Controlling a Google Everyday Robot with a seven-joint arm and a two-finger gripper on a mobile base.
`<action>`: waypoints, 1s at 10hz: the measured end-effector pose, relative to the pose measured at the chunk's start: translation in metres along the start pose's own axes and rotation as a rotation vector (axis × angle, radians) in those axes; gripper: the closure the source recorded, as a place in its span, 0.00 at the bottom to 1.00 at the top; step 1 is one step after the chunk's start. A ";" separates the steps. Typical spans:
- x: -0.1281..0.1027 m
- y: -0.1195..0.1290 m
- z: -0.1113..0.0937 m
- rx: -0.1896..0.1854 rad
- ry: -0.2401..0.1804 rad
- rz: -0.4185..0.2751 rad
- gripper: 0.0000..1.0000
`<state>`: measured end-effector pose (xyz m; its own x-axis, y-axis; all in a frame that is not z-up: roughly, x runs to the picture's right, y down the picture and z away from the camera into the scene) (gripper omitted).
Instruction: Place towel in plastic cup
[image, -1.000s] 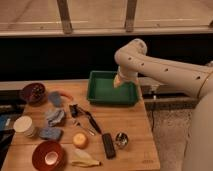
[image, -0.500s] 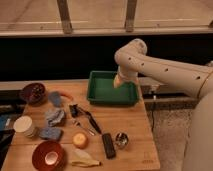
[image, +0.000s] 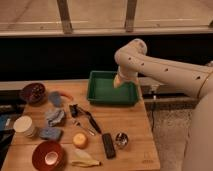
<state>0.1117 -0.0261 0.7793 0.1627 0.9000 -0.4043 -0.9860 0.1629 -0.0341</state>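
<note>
A crumpled grey-blue towel (image: 55, 116) lies on the left part of the wooden table (image: 127, 120). A white plastic cup (image: 23, 125) stands near the table's left edge, left of and a little below the towel. My gripper (image: 118, 80) hangs at the end of the white arm (image: 155, 65). It is over the right side of the green tray (image: 102, 95), far to the right of the towel and the cup. Nothing shows in it.
Near the towel are a dark red bowl (image: 33, 92), a blue cloth-like item (image: 55, 99) and a blue sponge (image: 50, 133). In front lie a red bowl (image: 48, 155), a yellow fruit (image: 80, 140), a banana (image: 83, 161), a black remote (image: 108, 145), a metal can (image: 120, 139) and black utensils (image: 84, 116).
</note>
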 end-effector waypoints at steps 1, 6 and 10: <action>0.000 0.000 0.000 0.000 0.000 0.000 0.34; 0.000 0.008 -0.006 0.024 -0.048 -0.060 0.34; -0.043 0.067 -0.003 0.038 -0.084 -0.208 0.34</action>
<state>0.0389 -0.0550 0.7912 0.3666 0.8757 -0.3142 -0.9291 0.3624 -0.0741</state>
